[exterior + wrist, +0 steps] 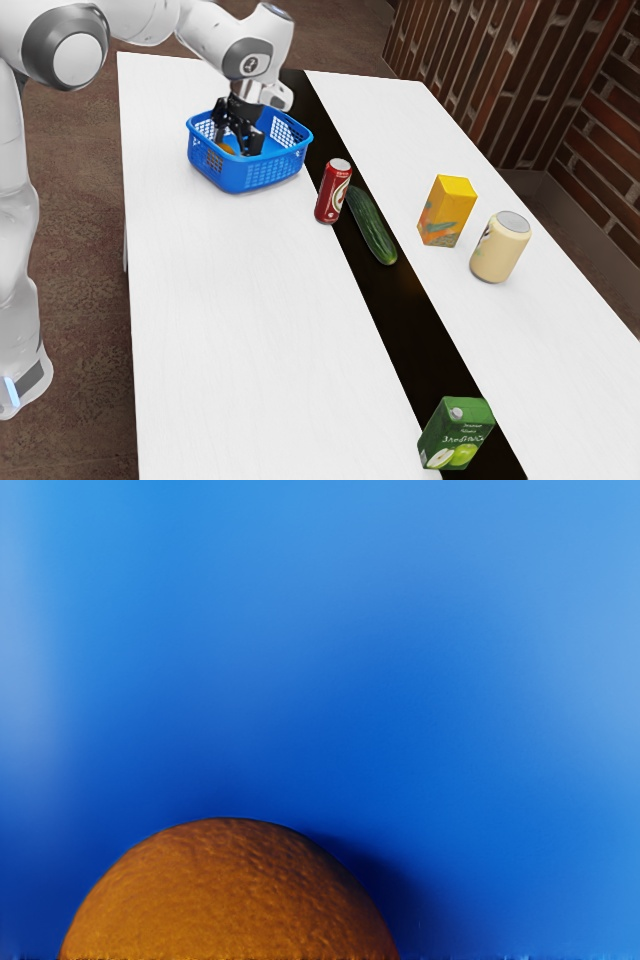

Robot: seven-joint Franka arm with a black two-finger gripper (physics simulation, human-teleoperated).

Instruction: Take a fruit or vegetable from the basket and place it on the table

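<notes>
While the claw point(238, 143) reaches inside, the blue basket point(252, 176) holds an orange point(230, 895).

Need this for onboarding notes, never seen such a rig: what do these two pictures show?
The machine is a single white robot arm with a black gripper, all simulated. The exterior view is taken from beside the arm, which comes in at that view's upper left and reaches down into a blue basket. The wrist view comes from a camera on the arm's hand and looks into the basket, where an orange shows.

On the white table with its dark strip are a red can, a cucumber, a yellow carton, a cream can and a green carton.

Whether the gripper holds the orange, I can't tell.
</notes>
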